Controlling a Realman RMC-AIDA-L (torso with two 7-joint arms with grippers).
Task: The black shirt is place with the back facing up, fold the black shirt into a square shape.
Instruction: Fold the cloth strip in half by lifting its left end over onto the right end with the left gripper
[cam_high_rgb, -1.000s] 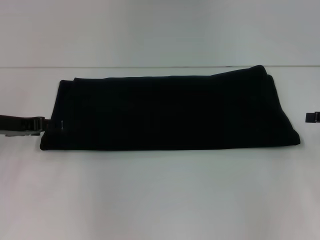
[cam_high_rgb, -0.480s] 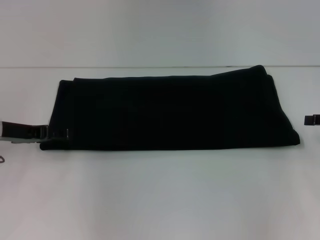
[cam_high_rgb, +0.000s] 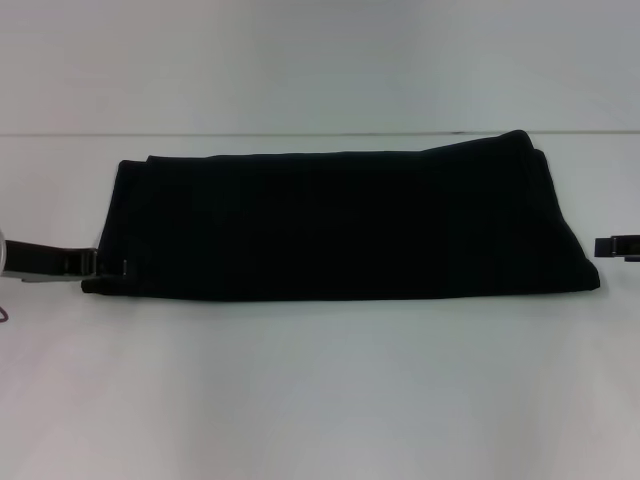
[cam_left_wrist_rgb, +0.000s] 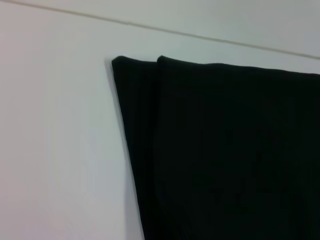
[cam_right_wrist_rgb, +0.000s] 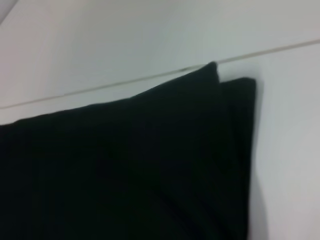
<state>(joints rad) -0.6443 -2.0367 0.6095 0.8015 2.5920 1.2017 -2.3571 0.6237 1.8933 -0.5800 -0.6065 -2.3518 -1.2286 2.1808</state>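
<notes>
The black shirt (cam_high_rgb: 340, 225) lies on the white table (cam_high_rgb: 320, 390) as a long folded strip, layered edges showing at both ends. No print shows. My left gripper (cam_high_rgb: 112, 268) reaches in from the left and overlaps the shirt's near left corner. My right gripper (cam_high_rgb: 603, 246) is at the far right, just off the shirt's right end and apart from it. The left wrist view shows the shirt's left end (cam_left_wrist_rgb: 220, 150) with two stacked corners. In the right wrist view the shirt's right end (cam_right_wrist_rgb: 150, 160) shows two pointed corners.
A thin seam line (cam_high_rgb: 320, 134) crosses the table just behind the shirt. Bare white table surface lies in front of the shirt and behind it.
My left gripper has dropped lower and pushed right onto the shirt's near left corner, then eased back slightly. The right gripper has slid left toward the shirt's right end.
</notes>
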